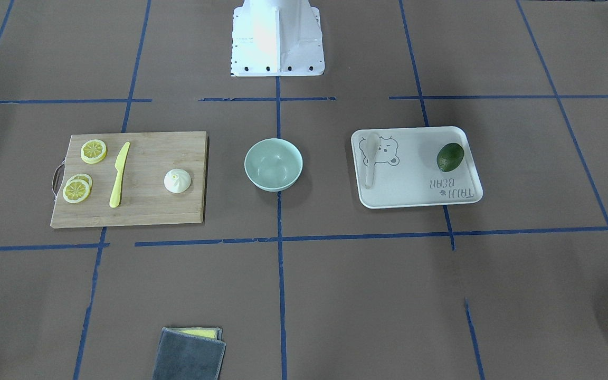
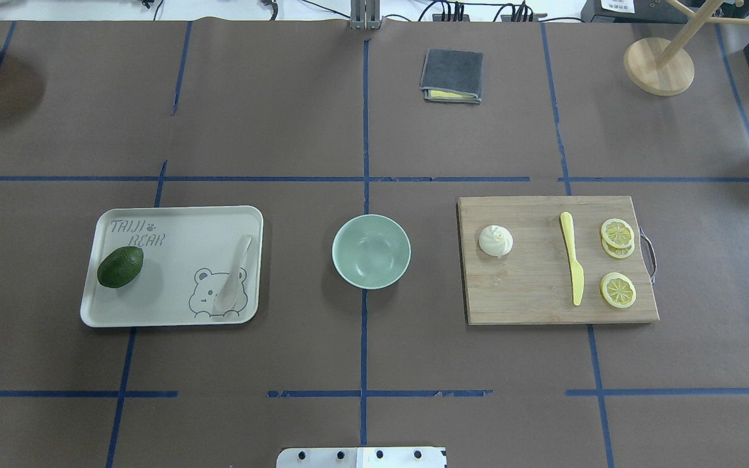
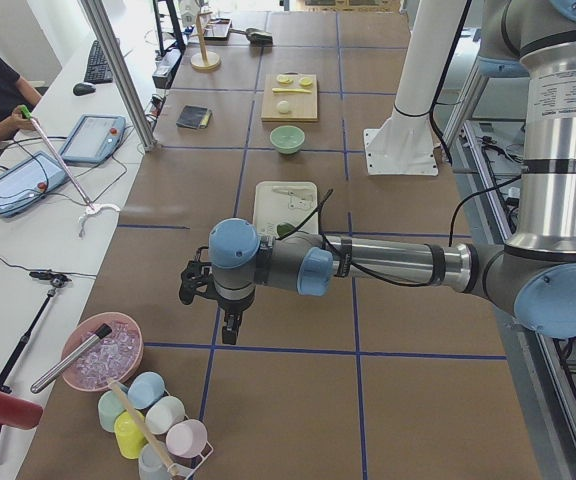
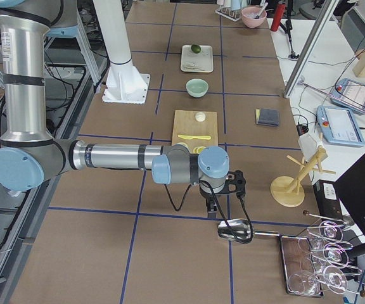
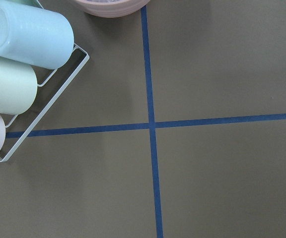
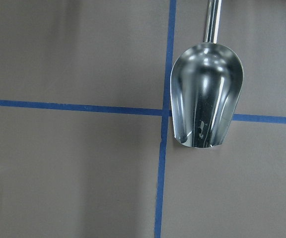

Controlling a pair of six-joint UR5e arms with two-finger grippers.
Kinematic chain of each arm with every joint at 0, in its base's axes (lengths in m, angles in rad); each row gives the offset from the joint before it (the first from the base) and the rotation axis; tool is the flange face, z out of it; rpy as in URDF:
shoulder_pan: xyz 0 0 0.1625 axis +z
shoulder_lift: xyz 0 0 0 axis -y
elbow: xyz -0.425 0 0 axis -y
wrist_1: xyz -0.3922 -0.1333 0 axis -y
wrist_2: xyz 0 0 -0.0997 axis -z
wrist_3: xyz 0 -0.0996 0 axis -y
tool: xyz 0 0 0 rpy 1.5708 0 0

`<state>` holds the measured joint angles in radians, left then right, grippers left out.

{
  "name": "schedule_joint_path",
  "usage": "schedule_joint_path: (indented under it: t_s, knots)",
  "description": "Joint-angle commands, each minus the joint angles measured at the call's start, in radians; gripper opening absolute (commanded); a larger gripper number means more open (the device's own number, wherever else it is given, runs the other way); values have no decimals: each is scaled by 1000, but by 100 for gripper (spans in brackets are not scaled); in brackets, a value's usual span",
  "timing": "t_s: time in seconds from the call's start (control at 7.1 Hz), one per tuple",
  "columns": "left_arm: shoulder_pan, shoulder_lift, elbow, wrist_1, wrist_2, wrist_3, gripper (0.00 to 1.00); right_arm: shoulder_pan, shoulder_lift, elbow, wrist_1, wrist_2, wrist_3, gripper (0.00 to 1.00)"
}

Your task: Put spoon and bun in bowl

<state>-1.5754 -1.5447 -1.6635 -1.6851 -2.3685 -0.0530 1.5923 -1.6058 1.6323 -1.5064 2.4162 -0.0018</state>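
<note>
1. Lying on the white tray [image 2: 173, 221] at the left of the counter [image 2: 283, 97], the spoon [image 2: 234, 275] rests over the printed bear. Its scoop is on the near side, toward the robot, and its handle points away. A dark green fruit [image 2: 120, 267] sits well apart from it on the tray's left part.
2. It looks like light, stiff, smooth plastic lying almost flat. The short thick handle is probably the best hold, pinched across its width from above. It may skid on the slick tray.
3. The bun [image 2: 495, 241] sits on the wooden board [image 2: 530, 296] at the right, close to the board's edge nearest the bowl. It is apart from the yellow knife [image 2: 571, 266] and the lemon slices [image 2: 617, 237] farther right.
4. The bun seems light, rounded and probably soft. A gentle squeeze low around its widest part should suit it, since a hard one could squash it or pop it out.
5. The bowl [image 2: 337, 260] stands upright in the middle, between tray and board, with nothing in it.
6. The left pincer [image 3: 190, 284] hangs over the far left end, near a rack of cups [image 5: 14, 59]. The right pincer [image 4: 211, 208] hangs over the far right end, by a metal scoop [image 6: 207, 99]. Both are well away from the spoon and the bun. They show only in the side views, so I cannot tell whether their fingers are apart or together.
</note>
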Motion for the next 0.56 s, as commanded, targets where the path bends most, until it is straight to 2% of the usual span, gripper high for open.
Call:
schedule_joint_path:
  t_s: [0.0, 0.28, 0.42]
  knots:
    - [0, 0, 1, -4, 0, 1, 100, 0, 7, 3, 0, 0, 0, 100]
    - [12, -14, -13, -19, 0, 8, 100, 0, 13, 3, 0, 0, 2, 100]
    - [32, -15, -22, -113, -2, 1, 100, -3, 17, 4, 2, 0, 2, 100]
